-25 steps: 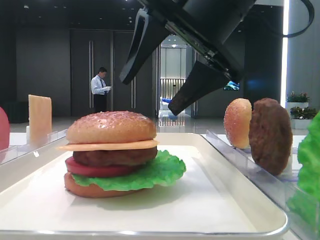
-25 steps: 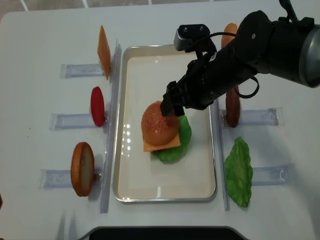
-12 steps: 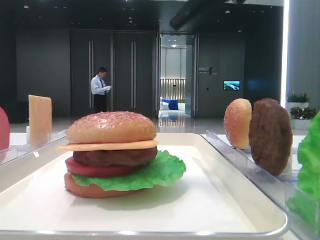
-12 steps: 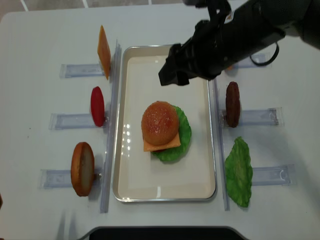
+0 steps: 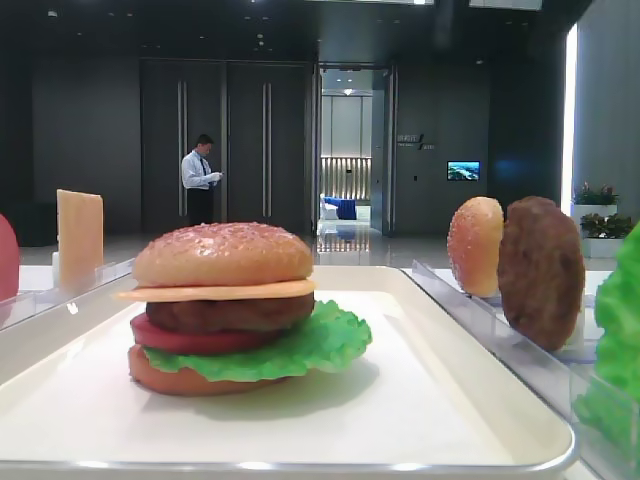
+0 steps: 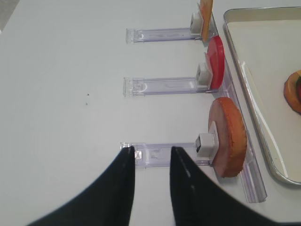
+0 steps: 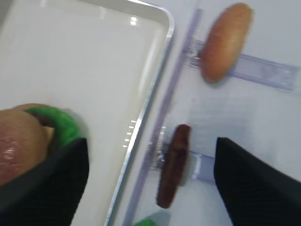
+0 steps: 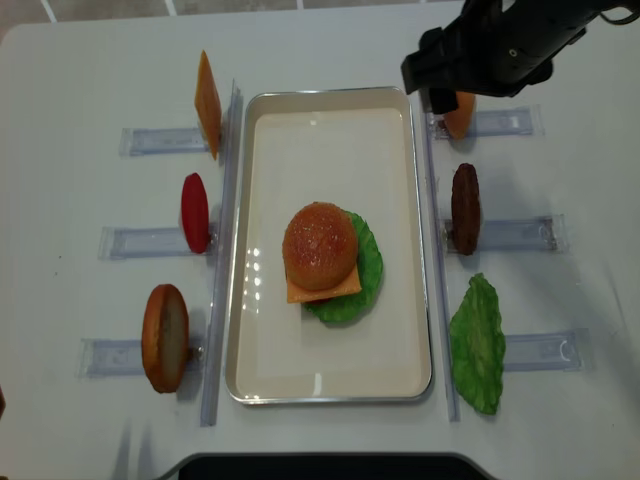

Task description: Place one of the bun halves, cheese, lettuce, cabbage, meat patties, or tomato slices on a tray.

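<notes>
Low front cam: I see the tray (image 5: 480, 400) w/ a stacked burger, bun top (image 5: 222, 255) over cheese (image 5: 215, 292), patty, tomato, lettuce (image 5: 300, 345).

R wrist: right gripper (image 7: 150, 181) jaws spread wide, nothing between them; it hangs over a spare patty (image 7: 173, 165) upright in its clear rack (image 7: 263, 70), beside the tray rim.

L wrist: left gripper (image 6: 151, 160) partly open, empty, over the table near a bun half (image 6: 230, 136).

Overhead: burger mid-tray.

The right gripper (image 8: 432, 72) is partly covering a bun half (image 8: 459, 113); the right wrist view is blurring.
</notes>
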{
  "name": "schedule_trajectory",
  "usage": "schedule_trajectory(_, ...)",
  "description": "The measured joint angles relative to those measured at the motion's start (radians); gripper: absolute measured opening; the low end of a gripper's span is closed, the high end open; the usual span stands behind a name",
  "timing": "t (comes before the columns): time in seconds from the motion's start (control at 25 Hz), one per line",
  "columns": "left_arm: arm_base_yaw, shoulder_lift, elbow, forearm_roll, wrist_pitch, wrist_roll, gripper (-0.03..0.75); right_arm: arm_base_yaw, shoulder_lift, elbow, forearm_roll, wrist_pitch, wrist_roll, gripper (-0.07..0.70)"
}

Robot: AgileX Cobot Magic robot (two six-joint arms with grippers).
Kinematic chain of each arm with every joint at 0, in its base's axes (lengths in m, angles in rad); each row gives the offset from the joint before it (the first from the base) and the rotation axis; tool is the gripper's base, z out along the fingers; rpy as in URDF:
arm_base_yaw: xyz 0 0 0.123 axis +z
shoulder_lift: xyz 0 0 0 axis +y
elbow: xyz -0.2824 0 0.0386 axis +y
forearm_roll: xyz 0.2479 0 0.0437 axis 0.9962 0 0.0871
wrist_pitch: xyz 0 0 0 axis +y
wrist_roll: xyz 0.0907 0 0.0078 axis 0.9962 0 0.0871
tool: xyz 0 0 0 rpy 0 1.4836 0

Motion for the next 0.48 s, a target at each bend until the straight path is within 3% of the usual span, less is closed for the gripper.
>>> schedule_trajectory(0.16,0.0,0.0,0.0,0.0,0.0,0.0,0.201,-0.001,0.0,-0.006,-0.06,0.044,0.028,0.526)
schedule_trajectory(0.28,0.0,0.0,0.0,0.0,0.0,0.0,0.201,-0.041,0.0,-0.006,0.009,0.048,-0.008,0.526)
schedule_trajectory(0.48,0.0,0.0,0.0,0.0,0.0,0.0,0.201,-0.251,0.0,-0.007,0.098,0.067,-0.111,0.526)
